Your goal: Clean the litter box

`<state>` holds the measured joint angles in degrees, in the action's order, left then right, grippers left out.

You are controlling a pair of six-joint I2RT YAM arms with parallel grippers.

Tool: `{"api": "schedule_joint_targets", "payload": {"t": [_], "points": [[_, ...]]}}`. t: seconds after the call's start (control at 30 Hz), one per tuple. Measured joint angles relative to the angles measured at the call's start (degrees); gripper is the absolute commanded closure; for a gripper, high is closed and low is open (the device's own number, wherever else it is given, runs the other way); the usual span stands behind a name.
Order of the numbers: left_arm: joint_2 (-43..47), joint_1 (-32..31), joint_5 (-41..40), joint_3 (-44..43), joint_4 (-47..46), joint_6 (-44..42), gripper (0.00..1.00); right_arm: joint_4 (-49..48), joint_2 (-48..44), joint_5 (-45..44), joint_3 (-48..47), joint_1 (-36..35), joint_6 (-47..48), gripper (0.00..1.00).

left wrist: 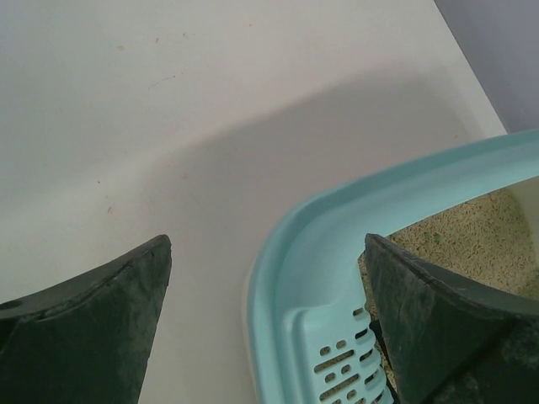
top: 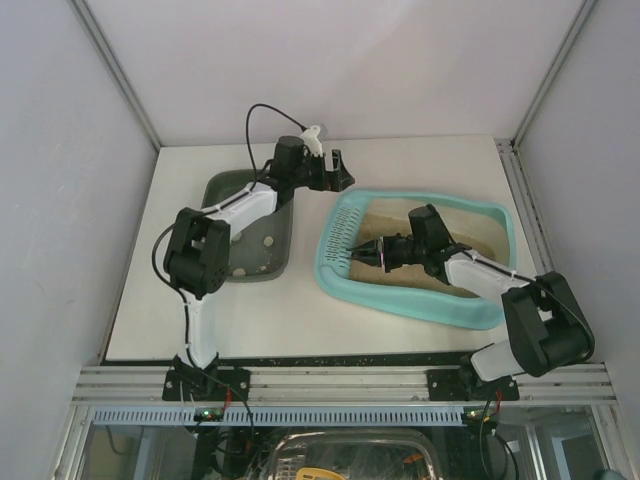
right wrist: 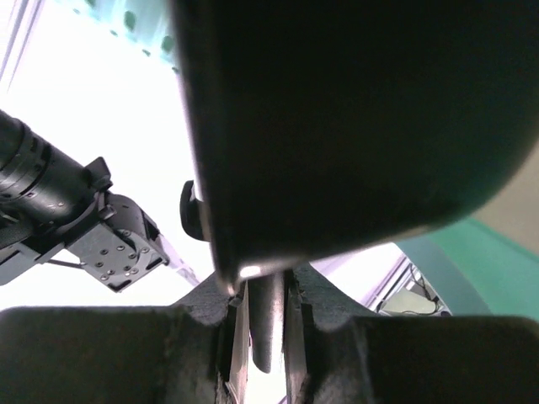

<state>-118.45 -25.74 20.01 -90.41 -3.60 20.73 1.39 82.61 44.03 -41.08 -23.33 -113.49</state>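
The turquoise litter box lies right of centre, with tan litter inside and a slotted grille at its left end. My right gripper hovers over that grille end, shut on the thin handle of a dark scoop that fills most of the right wrist view. My left gripper stands open just beyond the box's far left corner. In the left wrist view its fingers straddle the corner rim, with nothing held between them.
A smaller dark grey-green tray sits left of the litter box, partly under my left arm. White walls enclose the table on the far side and both flanks. A metal rail runs along the near edge.
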Motion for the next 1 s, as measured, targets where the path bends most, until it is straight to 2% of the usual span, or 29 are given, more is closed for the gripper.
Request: {"api": "schedule_joint_targets", "payload": {"t": [0.17,0.53,0.93,1.0], "points": [[1.42,0.13,0.15,0.33,-0.22,-0.83,0.0,-9.53,1.16,-0.42,2.73,0.07,-3.15,1.0],[2.62,0.13,-0.66,2.58,0.02,-3.43,0.0,-37.05,10.82,1.57,10.1,0.7,-4.0,1.0],[4.59,0.13,-0.76,3.45,0.72,-4.42,0.0,-50.14,13.46,0.79,13.14,2.8,-5.44,1.0],[4.59,0.13,-0.74,3.45,0.74,-4.44,0.0,-55.6,15.67,0.85,14.51,3.67,-5.38,1.0]]}}
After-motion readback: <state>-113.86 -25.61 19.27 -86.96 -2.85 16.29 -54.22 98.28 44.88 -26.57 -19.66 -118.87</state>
